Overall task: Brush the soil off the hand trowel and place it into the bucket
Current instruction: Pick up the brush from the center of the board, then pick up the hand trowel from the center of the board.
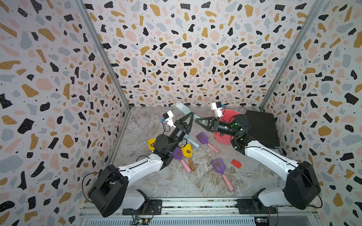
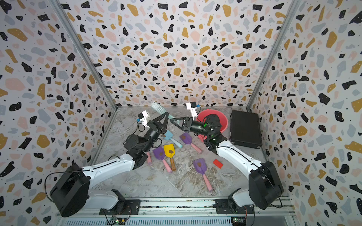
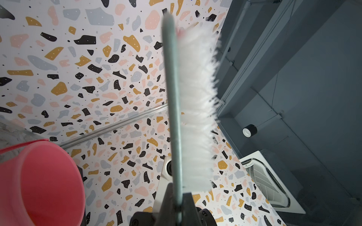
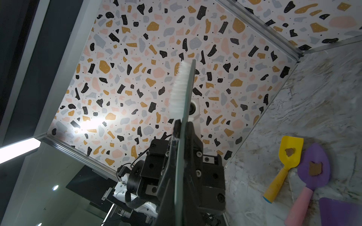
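Several hand trowels [image 1: 202,138] lay flat on the marbled table [image 1: 176,185], each visible blade carrying a small brown patch of soil [image 1: 217,164]. Nearest the front rail, a purple trowel [image 1: 219,166] with a pink handle ran front to back, blade toward the back wall, handle slanting right. A yellow trowel [image 1: 187,151] with a brown handle lay likewise, just beside a second purple trowel [image 1: 177,154]. The coral bucket [image 1: 230,114] stood at the back right, beside the black case [image 1: 262,129]. Above the table, the left gripper [image 1: 191,115] and right gripper [image 1: 197,121] were both clamped on the pale-green brush [image 1: 182,107], its white bristles toward the back wall.
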Controlling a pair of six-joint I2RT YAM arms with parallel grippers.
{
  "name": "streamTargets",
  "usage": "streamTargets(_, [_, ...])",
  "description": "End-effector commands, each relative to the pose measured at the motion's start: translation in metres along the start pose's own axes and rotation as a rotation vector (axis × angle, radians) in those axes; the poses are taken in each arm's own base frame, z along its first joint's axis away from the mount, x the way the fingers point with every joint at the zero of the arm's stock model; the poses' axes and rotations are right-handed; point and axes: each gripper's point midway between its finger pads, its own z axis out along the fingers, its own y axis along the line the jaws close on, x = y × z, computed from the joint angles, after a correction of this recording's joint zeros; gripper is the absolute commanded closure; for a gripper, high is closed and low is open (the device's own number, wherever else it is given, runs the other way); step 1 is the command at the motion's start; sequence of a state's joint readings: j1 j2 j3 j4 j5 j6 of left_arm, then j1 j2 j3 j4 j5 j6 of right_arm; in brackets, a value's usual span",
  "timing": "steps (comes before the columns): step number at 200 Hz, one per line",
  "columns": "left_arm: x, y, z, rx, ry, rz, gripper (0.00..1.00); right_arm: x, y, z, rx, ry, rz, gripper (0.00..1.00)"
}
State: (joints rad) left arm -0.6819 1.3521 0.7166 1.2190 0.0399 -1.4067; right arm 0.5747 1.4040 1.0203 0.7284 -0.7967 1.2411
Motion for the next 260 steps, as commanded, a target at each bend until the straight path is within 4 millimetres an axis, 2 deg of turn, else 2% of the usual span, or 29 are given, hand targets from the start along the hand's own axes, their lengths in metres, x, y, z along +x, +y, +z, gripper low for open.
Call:
streamTargets(1, [0.011,-0.043,-0.007,0.147,0.041,0.022,1.00,-0.010,0.022,-0.005,0.006,-0.038,-0.088,1.00])
streamTargets(9, [0.012,-0.045,-0.010,0.154,0.046,0.042,1.00,-0.010,0.023,-0.008,0.026,-0.040,-0.104,1.00])
streamTargets(11, [0.013,-0.045,-0.010,0.154,0.048,0.049,0.97,-0.010,0.024,-0.008,0.029,-0.039,-0.109,1.00])
streamTargets(15, [0.014,-0.047,-0.011,0.156,0.054,0.065,0.87,-0.009,0.024,-0.010,0.041,-0.039,-0.116,1.00])
streamTargets(23, [0.015,-0.048,-0.015,0.148,0.061,0.097,0.57,-0.008,0.026,-0.014,0.063,-0.040,-0.137,1.00])
streamTargets(29, [0.015,-0.045,-0.019,0.119,0.067,0.124,0.36,-0.007,0.028,-0.017,0.082,-0.038,-0.155,1.00])
streamTargets(34, [0.015,-0.040,-0.022,0.083,0.076,0.149,0.23,-0.006,0.027,-0.020,0.105,-0.037,-0.167,1.00])
streamTargets(42, [0.014,-0.030,-0.029,0.005,0.092,0.193,0.09,-0.004,0.024,-0.026,0.149,-0.033,-0.181,1.00])
streamTargets(53, [0.013,-0.019,-0.041,-0.110,0.121,0.276,0.02,-0.002,0.016,-0.035,0.216,-0.024,-0.197,1.00])
streamTargets(67, [0.005,-0.008,-0.063,-0.278,0.144,0.390,0.00,0.000,0.001,-0.048,0.324,0.003,-0.207,1.00])
streamTargets(87, [-0.017,-0.002,-0.097,-0.500,0.167,0.557,0.01,0.008,-0.016,-0.067,0.479,0.075,-0.231,1.00])
streamTargets(100, [-0.033,0.002,-0.117,-0.638,0.199,0.616,0.01,0.015,-0.026,-0.079,0.590,0.144,-0.259,1.00])
streamTargets(115, [-0.049,0.020,-0.151,-0.879,0.259,0.628,0.01,0.022,-0.038,-0.094,0.703,0.216,-0.277,1.00])
streamTargets(138, [-0.070,0.047,-0.203,-1.220,0.323,0.568,0.03,0.029,-0.052,-0.114,0.844,0.287,-0.259,1.00])
streamTargets(162, [-0.088,0.076,-0.251,-1.441,0.320,0.473,0.06,0.039,-0.056,-0.123,0.878,0.317,-0.222,1.00])
streamTargets(180, [-0.093,0.102,-0.281,-1.548,0.320,0.380,0.07,0.047,-0.057,-0.125,0.872,0.340,-0.197,1.00])
streamTargets(207, [-0.094,0.132,-0.310,-1.644,0.315,0.261,0.07,0.056,-0.060,-0.126,0.853,0.350,-0.170,1.00])
streamTargets(237, [-0.090,0.160,-0.314,-1.645,0.343,0.227,0.10,0.064,-0.065,-0.123,0.813,0.336,-0.145,1.00])
streamTargets(260, [-0.085,0.184,-0.325,-1.683,0.366,0.184,0.13,0.067,-0.066,-0.117,0.766,0.319,-0.124,1.00])
